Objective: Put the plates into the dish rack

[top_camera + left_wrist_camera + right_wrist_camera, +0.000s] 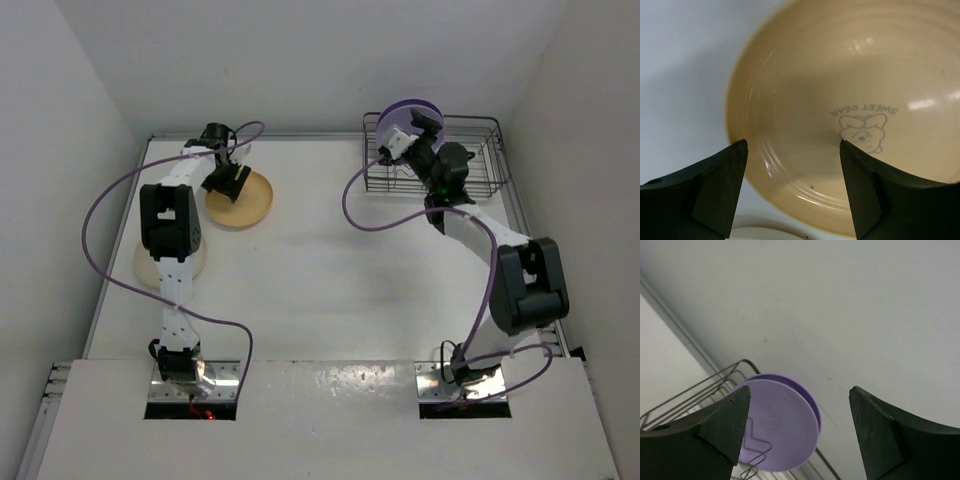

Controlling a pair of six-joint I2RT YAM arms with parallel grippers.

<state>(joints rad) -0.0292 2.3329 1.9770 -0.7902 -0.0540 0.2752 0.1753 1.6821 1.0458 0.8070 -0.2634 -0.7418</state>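
Two lavender plates (405, 108) stand on edge in the grey wire dish rack (478, 184) at the back right. In the right wrist view the front plate (782, 430) leans against a zigzag divider, the second one's rim (809, 392) just behind it. My right gripper (412, 130) hovers open beside them, holding nothing. An orange-yellow plate (250, 205) lies flat at the back left. My left gripper (230, 180) hangs open over its left rim, and its fingers (725, 180) straddle the plate (850, 90) without touching it. A cream-white plate (148, 262) lies partly under the left arm.
White walls close in the table on the left, back and right. The rack sits tight in the back right corner. Purple cables loop off both arms. The cream plate's edge (765, 234) shows just below the left fingers.
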